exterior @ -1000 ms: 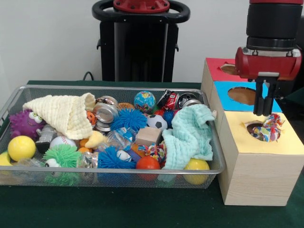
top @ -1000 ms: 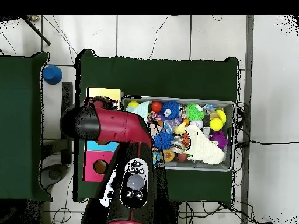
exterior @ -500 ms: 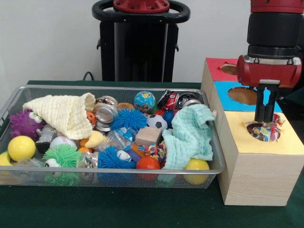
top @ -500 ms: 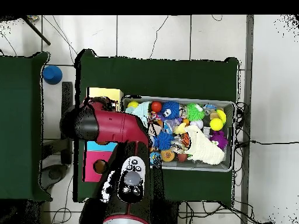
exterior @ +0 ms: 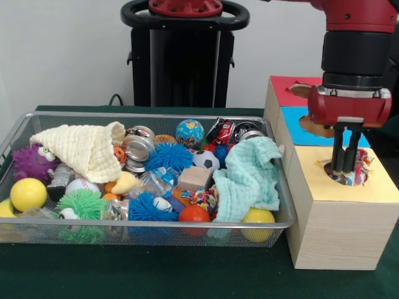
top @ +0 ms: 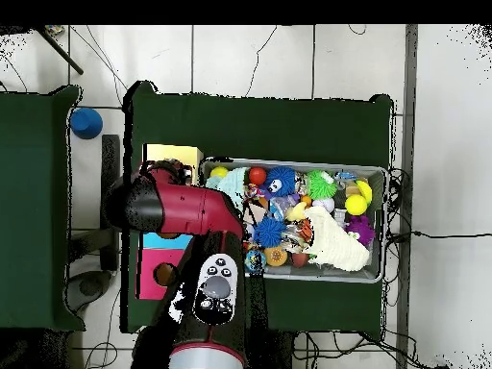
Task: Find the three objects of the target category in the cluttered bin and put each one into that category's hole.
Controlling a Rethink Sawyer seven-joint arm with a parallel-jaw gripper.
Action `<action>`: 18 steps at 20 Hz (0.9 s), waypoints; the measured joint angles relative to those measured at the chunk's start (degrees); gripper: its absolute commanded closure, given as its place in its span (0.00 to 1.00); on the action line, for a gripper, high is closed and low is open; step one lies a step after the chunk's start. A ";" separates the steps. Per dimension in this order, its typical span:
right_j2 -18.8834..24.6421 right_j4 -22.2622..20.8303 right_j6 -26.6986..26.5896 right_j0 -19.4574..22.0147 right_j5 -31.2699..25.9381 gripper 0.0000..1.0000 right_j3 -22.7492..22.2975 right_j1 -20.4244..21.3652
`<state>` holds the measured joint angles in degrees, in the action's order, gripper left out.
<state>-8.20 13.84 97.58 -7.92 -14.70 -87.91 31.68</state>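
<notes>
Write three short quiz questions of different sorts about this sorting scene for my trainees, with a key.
1. True or false: the gripper is over the blue panel's hole.
2. Which colour tops the box section under the gripper? A red, B blue, C yellow.
3. Fill in: the mint cloth hangs over the wire bin's ____ end, as the front view shows it.

Key: 1 false, it is at the yellow section's hole, beside the multicoloured rope toy. 2 C. 3 right.

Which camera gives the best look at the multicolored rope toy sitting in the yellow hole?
The front view. There the multicolored rope toy sits in the hole of the yellow box top, partly sticking out, with the gripper right at it. In the overhead view the red arm covers that spot, so the toy is hidden.
</notes>
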 measured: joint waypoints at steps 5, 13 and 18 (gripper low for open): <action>-0.01 0.00 0.00 -0.23 1.27 1.00 0.01 -0.74; 0.00 0.00 0.00 -1.19 2.77 1.00 0.01 -1.91; -0.03 0.01 0.00 -1.95 2.80 1.00 0.02 -2.86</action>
<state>-8.23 13.85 97.58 -9.87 -11.90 -87.89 28.82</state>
